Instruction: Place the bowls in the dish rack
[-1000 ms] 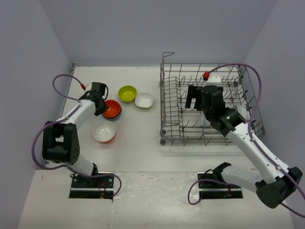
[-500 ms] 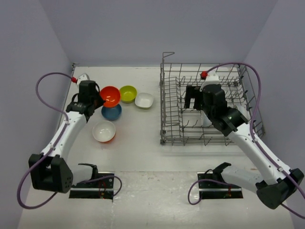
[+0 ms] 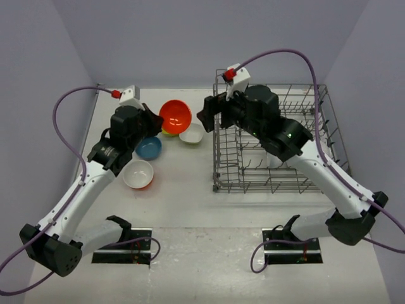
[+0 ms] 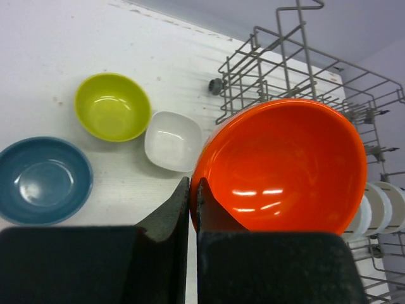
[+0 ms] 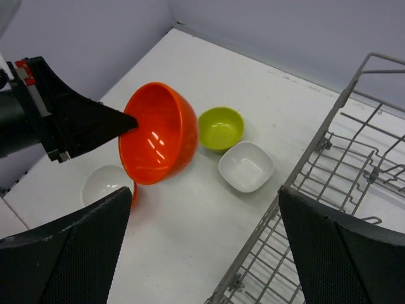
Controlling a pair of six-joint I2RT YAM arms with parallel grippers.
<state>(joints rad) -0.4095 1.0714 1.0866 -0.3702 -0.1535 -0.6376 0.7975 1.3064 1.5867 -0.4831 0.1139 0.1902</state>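
Note:
My left gripper (image 3: 154,120) is shut on the rim of the all-orange bowl (image 3: 175,116) and holds it tilted in the air, left of the dish rack (image 3: 216,147). The left wrist view shows the fingers pinching the rim of the orange bowl (image 4: 285,164). My right gripper (image 3: 207,114) is open and empty above the rack's left wall, facing the orange bowl (image 5: 158,133). On the table lie the blue bowl (image 3: 149,147), the yellow-green bowl (image 4: 112,106), the white squarish bowl (image 3: 192,133) and the orange bowl with white inside (image 3: 138,174).
White round dishes (image 4: 381,208) stand among the rack's tines at the right edge of the left wrist view. The rack's tall corner post (image 3: 218,79) rises beside my right wrist. Purple walls close the table on three sides.
My left gripper lifted the orange bowl off the blue bowl and carried it up and right toward the rack. My right gripper moved out of the rack's middle to above its left wall.

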